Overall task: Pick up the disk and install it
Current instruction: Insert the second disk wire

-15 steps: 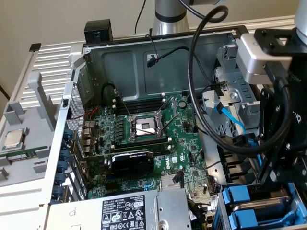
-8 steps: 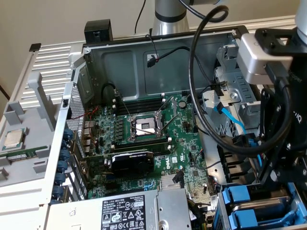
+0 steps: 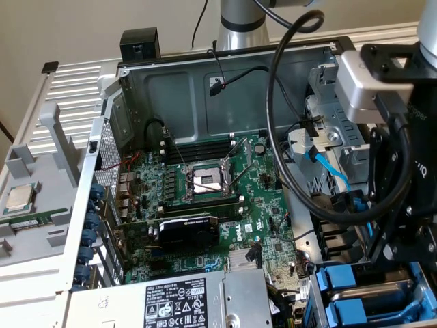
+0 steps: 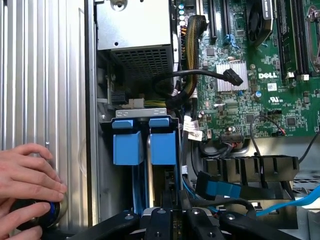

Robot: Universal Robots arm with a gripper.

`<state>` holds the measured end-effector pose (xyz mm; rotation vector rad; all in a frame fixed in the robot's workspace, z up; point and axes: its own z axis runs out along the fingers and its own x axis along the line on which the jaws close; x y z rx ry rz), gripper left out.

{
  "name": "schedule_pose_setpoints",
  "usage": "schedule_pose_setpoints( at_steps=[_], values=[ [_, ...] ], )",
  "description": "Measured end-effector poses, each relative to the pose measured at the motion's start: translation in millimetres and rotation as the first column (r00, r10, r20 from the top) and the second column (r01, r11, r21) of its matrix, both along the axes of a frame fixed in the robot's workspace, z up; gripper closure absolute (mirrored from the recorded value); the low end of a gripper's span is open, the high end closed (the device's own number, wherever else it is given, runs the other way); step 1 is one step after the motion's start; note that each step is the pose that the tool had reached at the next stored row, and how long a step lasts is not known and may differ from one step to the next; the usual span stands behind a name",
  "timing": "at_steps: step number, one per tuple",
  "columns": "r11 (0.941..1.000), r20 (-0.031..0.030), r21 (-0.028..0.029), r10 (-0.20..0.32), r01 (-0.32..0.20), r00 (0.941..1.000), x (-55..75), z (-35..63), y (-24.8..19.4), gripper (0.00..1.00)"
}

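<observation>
Blue-framed disk [image 4: 163,145] in bay | gripper [image 4: 172,212] partly cut off

The arm [image 3: 240,24] is a silver-grey metal tube. At the exterior view's right its wrist block [image 3: 365,85] is pale grey aluminium capped in black — thick black cables [image 3: 287,116] loop from it. The claw [image 4: 172,220] is matte black, with round screw heads.

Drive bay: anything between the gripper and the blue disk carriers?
Nothing visible. The gripper sits right at the two blue disk carriers standing side by side in the bay. Blue cables lie beside the bay, not across it. A hand rests outside the case.
</observation>
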<state>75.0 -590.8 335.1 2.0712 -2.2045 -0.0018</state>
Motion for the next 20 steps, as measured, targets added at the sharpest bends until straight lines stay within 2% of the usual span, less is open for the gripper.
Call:
schedule_pose_setpoints(
  at_steps=[12,13,15,16,17,20],
  values=[
    [1.0000,0.0014,0.0002,0.000,0.000,1.0000,-0.4,-0.6,0.0,0.83],
    [1.0000,0.0016,0.0003,0.000,0.000,1.0000,-0.4,-0.5,0.0,0.82],
    [1.0000,0.0021,-0.0002,0.000,0.000,1.0000,-0.4,0.4,0.0,0.69],
    [1.0000,0.0025,-0.0003,0.000,0.000,1.0000,-0.5,0.9,0.1,0.69],
    [1.0000,0.0027,0.0000,0.000,0.000,1.0000,-0.5,1.2,0.1,0.63],
    [1.0000,0.0042,-0.0005,0.000,0.000,1.0000,-0.9,3.4,0.2,0.63]
  ],
)
